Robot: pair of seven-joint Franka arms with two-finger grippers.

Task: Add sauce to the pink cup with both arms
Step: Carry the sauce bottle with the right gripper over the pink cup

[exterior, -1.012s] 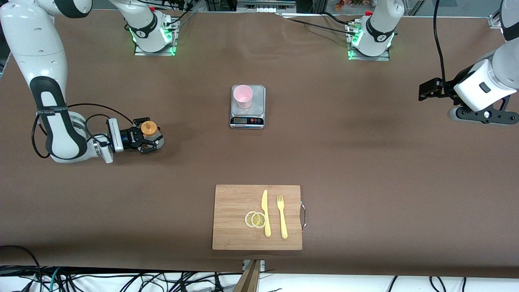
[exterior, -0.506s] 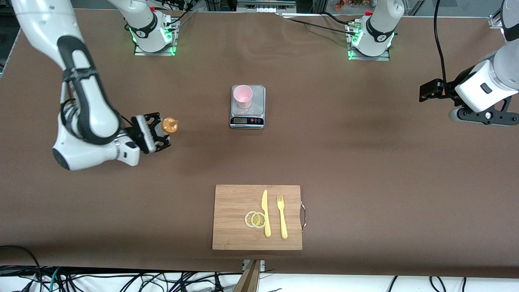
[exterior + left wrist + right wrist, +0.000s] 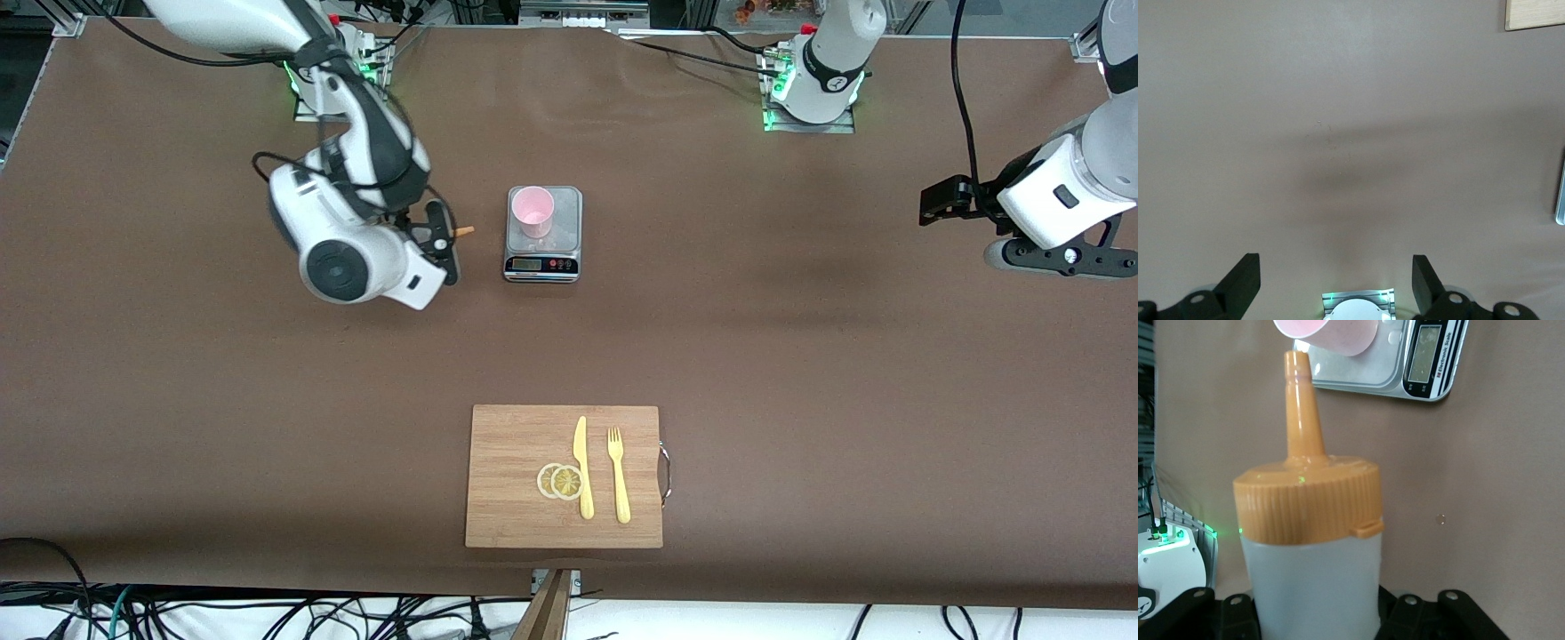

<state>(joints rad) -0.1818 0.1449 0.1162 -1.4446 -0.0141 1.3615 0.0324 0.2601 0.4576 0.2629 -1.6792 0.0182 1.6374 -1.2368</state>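
- Sauce bottle [image 3: 1310,587]: translucent whitish body, ribbed orange cap with long nozzle, flip tab on the cap's edge. Held in the right tool [image 3: 442,242], up in the air over the worktop [image 3: 800,356] just beside the scale [image 3: 543,234], nozzle pointing toward the pink cup.
- Pink cup [image 3: 532,212]: pale pink, no handle, upright on the scale's platform, looked empty.

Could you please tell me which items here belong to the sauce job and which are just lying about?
In use:
- squeeze bottle, held in the right pincer beside the scale
- pink cup, standing on the scale
- left pincer, open, waiting over bare table

Lying about:
- cutting board
- lemon slices
- knife
- fork
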